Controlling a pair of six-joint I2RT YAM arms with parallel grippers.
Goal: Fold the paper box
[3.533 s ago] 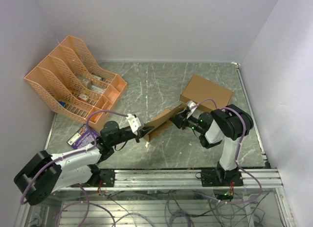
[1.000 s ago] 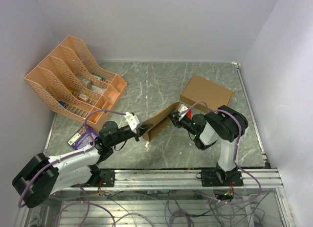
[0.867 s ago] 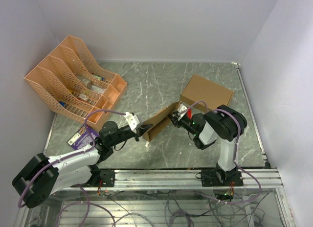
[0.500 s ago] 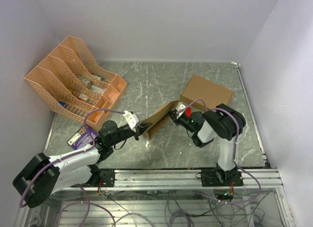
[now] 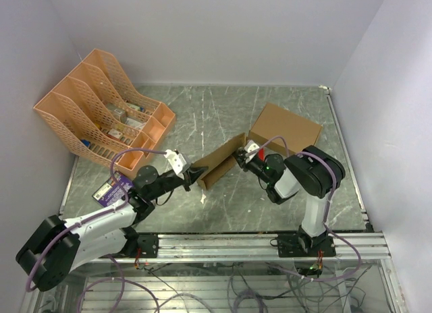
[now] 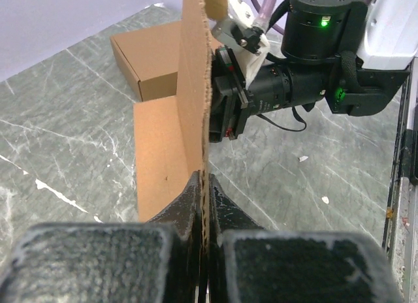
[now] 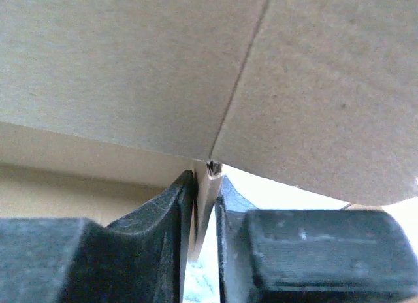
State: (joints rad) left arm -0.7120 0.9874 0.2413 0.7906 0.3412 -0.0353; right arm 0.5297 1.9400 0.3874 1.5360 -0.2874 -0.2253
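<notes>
Soft, even light from overhead leaves the pale walls (image 5: 223,36) bright and shadows on the marbled table (image 5: 223,117) faint, though close up the right wrist view of the paper box (image 7: 196,68) looks hazy, washed-out and blurred.

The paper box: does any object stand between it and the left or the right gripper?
Nothing visible does. The left gripper is shut on one edge of the paper box, and the right gripper pinches an edge at its other end. The larger cardboard box lies beyond the right gripper, not between.
</notes>
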